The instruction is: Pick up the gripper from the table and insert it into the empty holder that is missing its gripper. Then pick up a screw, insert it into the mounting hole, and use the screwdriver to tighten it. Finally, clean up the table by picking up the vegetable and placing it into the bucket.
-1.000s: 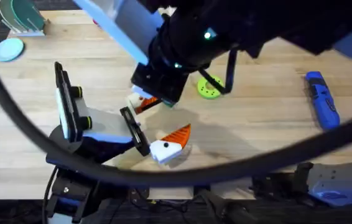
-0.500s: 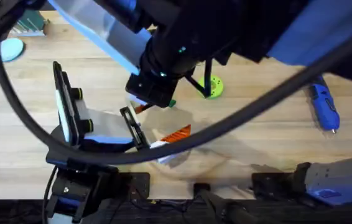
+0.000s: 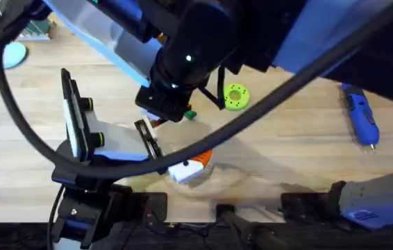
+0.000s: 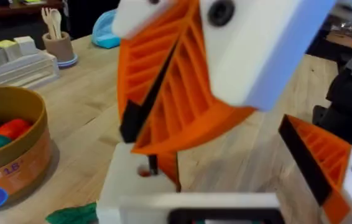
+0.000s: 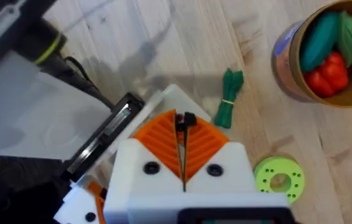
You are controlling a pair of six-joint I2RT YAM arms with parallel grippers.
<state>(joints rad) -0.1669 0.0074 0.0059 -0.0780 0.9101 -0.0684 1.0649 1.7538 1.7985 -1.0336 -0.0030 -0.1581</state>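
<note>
Small dark green vegetable (image 5: 228,98), thin stalks tied with a pale band. Flat on the table (image 5: 163,37), just beside the white holder (image 5: 171,94). Between the holder and the bucket (image 5: 295,74), apart from both. Near the tips of the right gripper (image 5: 182,124), just off to one side, not touching. Orange ribbed fingers (image 5: 204,146) of that gripper pressed tight together over the holder. Left gripper (image 3: 185,167) low on the table, spread apart, grasping nothing. Lime-green disc (image 5: 278,180) close by.
</note>
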